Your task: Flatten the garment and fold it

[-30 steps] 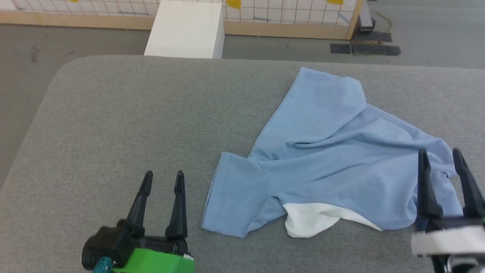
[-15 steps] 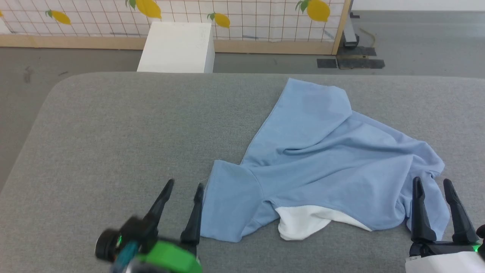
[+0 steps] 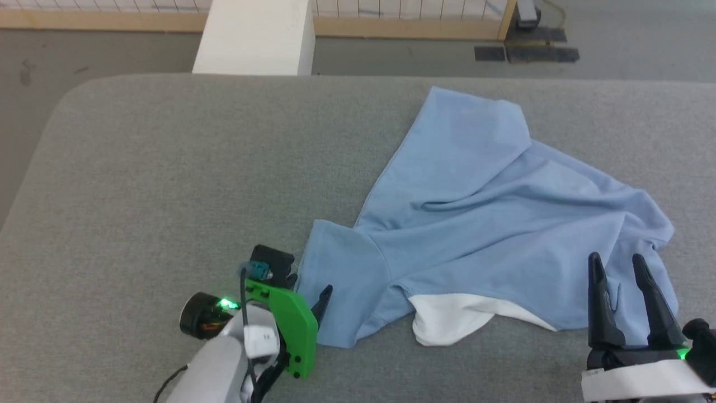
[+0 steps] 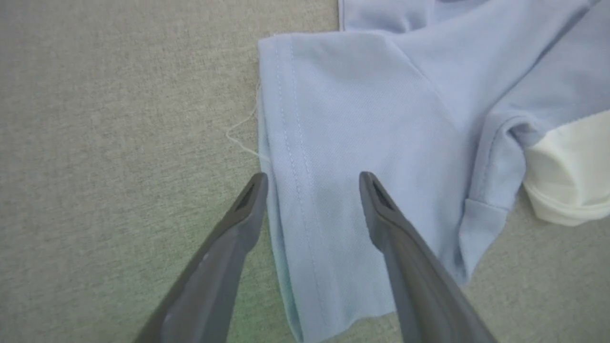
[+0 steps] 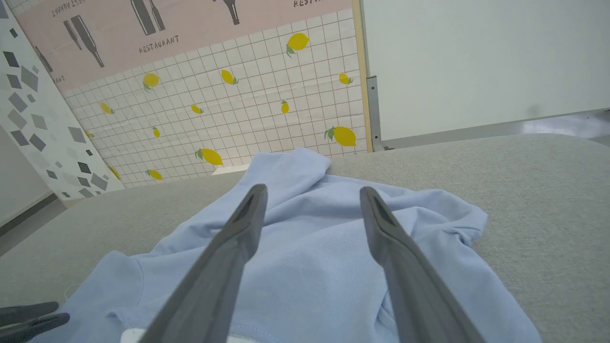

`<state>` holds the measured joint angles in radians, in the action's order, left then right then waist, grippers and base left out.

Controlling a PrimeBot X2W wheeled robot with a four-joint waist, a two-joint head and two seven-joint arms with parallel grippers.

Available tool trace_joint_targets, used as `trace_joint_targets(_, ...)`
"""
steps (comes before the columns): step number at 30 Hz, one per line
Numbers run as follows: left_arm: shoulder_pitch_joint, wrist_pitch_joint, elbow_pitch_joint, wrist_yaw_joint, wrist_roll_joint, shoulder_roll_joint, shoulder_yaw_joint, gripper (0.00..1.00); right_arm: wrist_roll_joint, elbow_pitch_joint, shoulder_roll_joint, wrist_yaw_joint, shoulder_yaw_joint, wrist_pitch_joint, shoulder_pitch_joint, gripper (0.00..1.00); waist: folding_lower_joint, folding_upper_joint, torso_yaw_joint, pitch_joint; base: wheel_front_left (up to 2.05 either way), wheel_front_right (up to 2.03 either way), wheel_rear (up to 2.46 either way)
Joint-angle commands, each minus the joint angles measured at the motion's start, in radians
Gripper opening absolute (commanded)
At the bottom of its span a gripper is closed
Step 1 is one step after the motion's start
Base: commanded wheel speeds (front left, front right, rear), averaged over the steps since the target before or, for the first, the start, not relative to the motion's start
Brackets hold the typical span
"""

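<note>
"So, where was the garment point(image 3: 492, 224)?"
"Rumpled on the grey fabric table point(image 3: 168, 168), right of centre."
"And the room?"
"Grey floor point(image 3: 615, 33), a white block point(image 3: 251, 36), a lemon-tiled wall point(image 5: 248, 114)."
"The grippers?"
"Both spread wide, holding nothing. The left gripper point(image 4: 312, 177) straddled a sleeve hem; the right gripper point(image 3: 615, 258) was over the shirt's right edge."

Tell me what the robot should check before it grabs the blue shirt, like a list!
1. Left tool open: ok, spread wide.
2. Left tool lined up on the sleeve: ok, the stitched hem lies in its gap.
3. Right tool open: ok, spread wide too.
4. Shirt flat: not ok, it is bunched in folds, with a white panel poking out.
5. Shirt fully on the table: ok.
6. Left tool touching cloth: cannot tell.
</note>
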<state>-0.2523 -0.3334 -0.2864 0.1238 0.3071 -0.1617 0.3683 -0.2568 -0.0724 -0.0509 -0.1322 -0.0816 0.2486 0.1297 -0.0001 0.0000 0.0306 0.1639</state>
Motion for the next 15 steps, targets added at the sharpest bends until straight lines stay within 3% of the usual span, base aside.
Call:
trace_joint_targets(1, -0.031, -0.024, -0.025, 0.006, 0.021, -0.007, 0.002, 1.00, -0.006, 0.003, 0.001, 0.002, 0.002, 0.008, -0.021, 1.00, 0.0001, 0.0000, -0.013, 0.035, 0.00, 0.00, 0.00)
trace_joint_targets(8, -0.068, -0.134, -0.168, -0.027, 0.037, -0.003, 0.003, 1.00, -0.006, 0.011, 0.001, 0.002, 0.009, 0.009, -0.048, 1.00, 0.0001, 0.0000, -0.038, 0.072, 0.00, 0.00, 0.00)
trace_joint_targets(9, -0.064, -0.158, -0.189, -0.028, 0.050, 0.006, 0.004, 0.95, -0.007, 0.013, 0.001, 0.002, 0.009, 0.009, -0.050, 1.00, 0.0001, 0.0000, -0.041, 0.072, 0.00, 0.00, 0.00)
trace_joint_targets(10, -0.060, -0.179, -0.204, -0.025, 0.062, 0.013, 0.008, 0.11, -0.008, 0.015, 0.001, 0.002, 0.009, 0.009, -0.051, 1.00, 0.0001, 0.0000, -0.044, 0.072, 0.00, 0.00, 0.00)
trace_joint_targets(11, -0.051, -0.213, -0.221, -0.020, 0.085, 0.023, 0.013, 0.00, -0.009, 0.018, 0.001, 0.002, 0.010, 0.010, -0.053, 1.00, 0.0001, 0.0000, -0.047, 0.070, 0.00, 0.00, 0.00)
trace_joint_targets(15, -0.023, -0.265, -0.221, -0.004, 0.161, 0.041, 0.026, 0.00, -0.013, 0.027, 0.001, 0.002, 0.007, 0.010, -0.056, 1.00, 0.0001, 0.0000, -0.053, 0.057, 0.00, 0.00, 0.00)
